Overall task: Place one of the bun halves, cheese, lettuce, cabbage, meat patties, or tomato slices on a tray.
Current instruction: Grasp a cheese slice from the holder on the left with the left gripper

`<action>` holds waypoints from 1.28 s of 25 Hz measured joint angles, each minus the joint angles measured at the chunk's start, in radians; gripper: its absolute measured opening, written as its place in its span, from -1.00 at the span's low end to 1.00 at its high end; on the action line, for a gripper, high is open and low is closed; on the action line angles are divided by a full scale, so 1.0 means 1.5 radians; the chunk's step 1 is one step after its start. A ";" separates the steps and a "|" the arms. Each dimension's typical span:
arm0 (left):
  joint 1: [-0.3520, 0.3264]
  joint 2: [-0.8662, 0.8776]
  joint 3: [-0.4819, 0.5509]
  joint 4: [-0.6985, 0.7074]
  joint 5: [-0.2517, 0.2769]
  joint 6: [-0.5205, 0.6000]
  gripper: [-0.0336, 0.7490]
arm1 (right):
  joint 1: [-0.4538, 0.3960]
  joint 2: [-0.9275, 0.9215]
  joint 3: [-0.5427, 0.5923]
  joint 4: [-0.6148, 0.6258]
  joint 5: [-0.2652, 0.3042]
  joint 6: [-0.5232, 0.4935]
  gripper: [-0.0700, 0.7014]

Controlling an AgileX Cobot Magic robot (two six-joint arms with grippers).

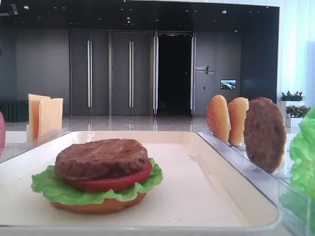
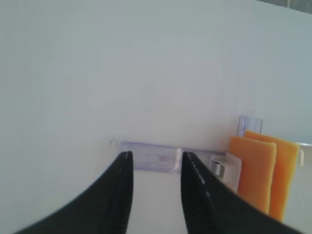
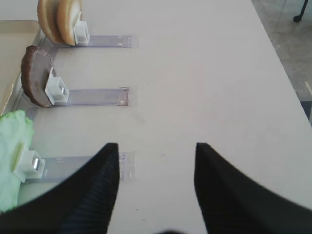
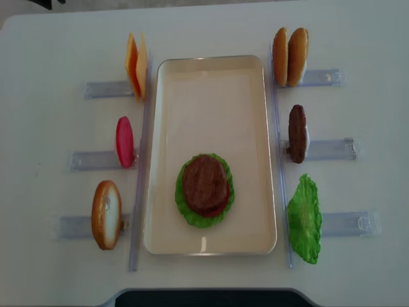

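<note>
The cream tray holds a stack: a bun half, lettuce, a tomato slice and a meat patty on top. Two cheese slices stand in a rack left of the tray. In the left wrist view my left gripper is open over bare table, and the cheese stands just to its right. My right gripper is open and empty over the table, right of the racked lettuce, patty and bun halves. Only the left gripper's fingertips show in the realsense view, at the top left edge.
Clear racks flank the tray. On the left they hold a tomato slice and a bun half. On the right stand two bun halves, a patty and lettuce. The table edge runs along the front.
</note>
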 joint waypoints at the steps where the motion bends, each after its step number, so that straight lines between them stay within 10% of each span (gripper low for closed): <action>1: -0.014 0.000 0.000 0.002 0.000 -0.006 -0.25 | 0.000 0.000 0.000 0.000 0.000 0.000 0.14; 13: -0.213 0.005 0.000 0.042 0.001 -0.105 -0.01 | 0.000 0.000 0.000 0.000 0.000 0.000 0.14; 32: -0.222 0.050 0.000 0.028 0.001 -0.119 0.00 | 0.000 0.000 0.000 0.000 0.000 0.000 0.14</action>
